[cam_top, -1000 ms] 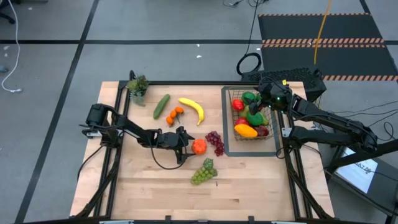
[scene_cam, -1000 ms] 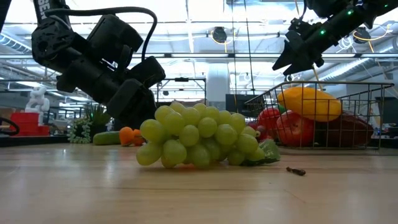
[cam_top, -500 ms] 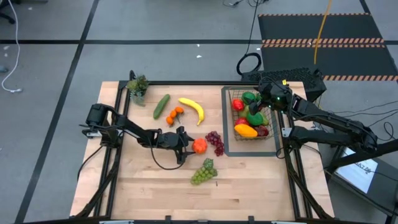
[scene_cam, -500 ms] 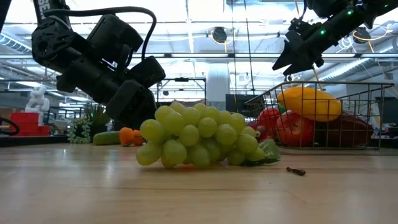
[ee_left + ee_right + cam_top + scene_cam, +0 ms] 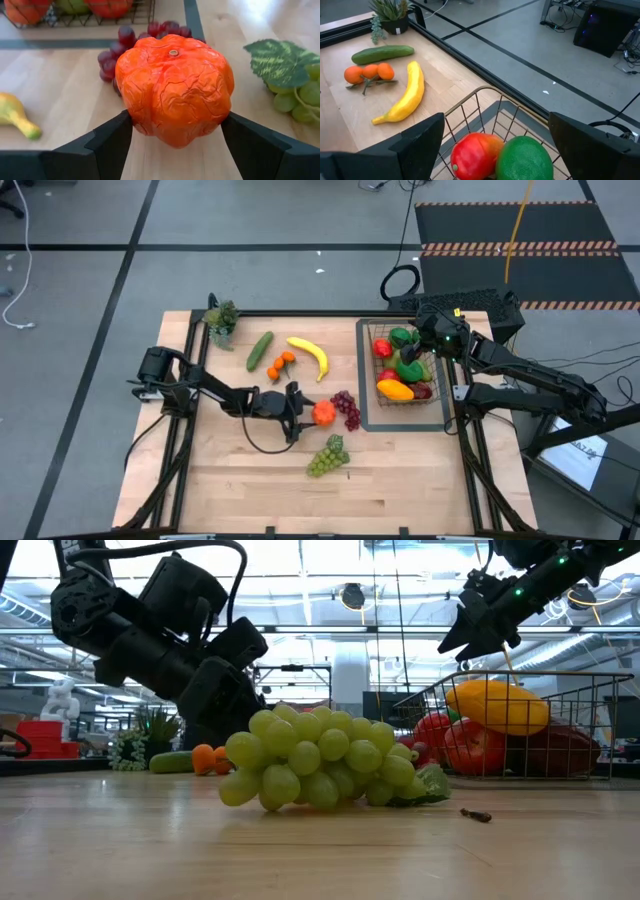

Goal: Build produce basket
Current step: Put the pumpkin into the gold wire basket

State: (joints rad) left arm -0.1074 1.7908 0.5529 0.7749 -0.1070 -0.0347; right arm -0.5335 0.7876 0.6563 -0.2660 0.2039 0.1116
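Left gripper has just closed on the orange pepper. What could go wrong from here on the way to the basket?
The left gripper pinches only the lower sides of the rounded orange pepper, so it may slip out on lifting. The purple grapes lie right beside the pepper toward the basket; a low carry could drag them. The right gripper hovers open over the already heaped basket, crowding the drop spot.

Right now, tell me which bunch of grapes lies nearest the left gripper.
The purple grapes, just beyond the orange fruit held in the left gripper. The green grapes lie farther off, toward the table's front edge.
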